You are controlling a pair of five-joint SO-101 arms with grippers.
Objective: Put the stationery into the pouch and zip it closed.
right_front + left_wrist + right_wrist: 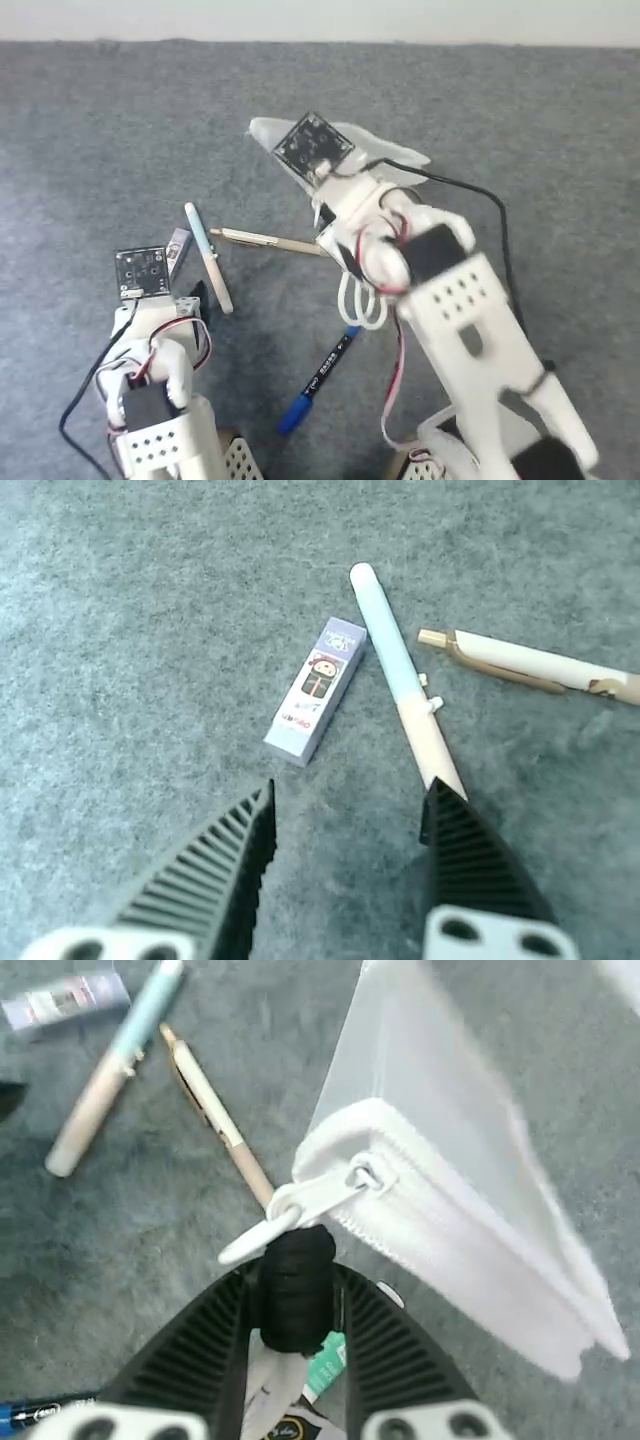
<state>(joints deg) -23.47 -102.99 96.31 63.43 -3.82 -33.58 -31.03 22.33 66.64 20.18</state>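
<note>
High view: one claw on the zip end, the other spread over the pens

Over the far middle of the grey carpet (100,130) the clear pouch (385,150) is held up by its zip end, with the right arm bent over its near end. From that arm's wrist, the right claw (295,1270) is closed on a stubby black piece (295,1295), which sits against the white ring (250,1240) hanging from the pouch's zip pull (335,1185). I cannot tell whether the black piece is tied to the ring.

The stationery is all out on the carpet. Left of the pouch, the two-tone pen (400,680) lies with the eraser (315,690) just beside it on its left, and the beige pen (540,665) on its right runs toward the pouch. The blue marker (318,382) lies nearer, between the two arms.

The left claw (350,795) is spread wide and holds nothing, one jaw tip over the two-tone pen's beige end.
</note>
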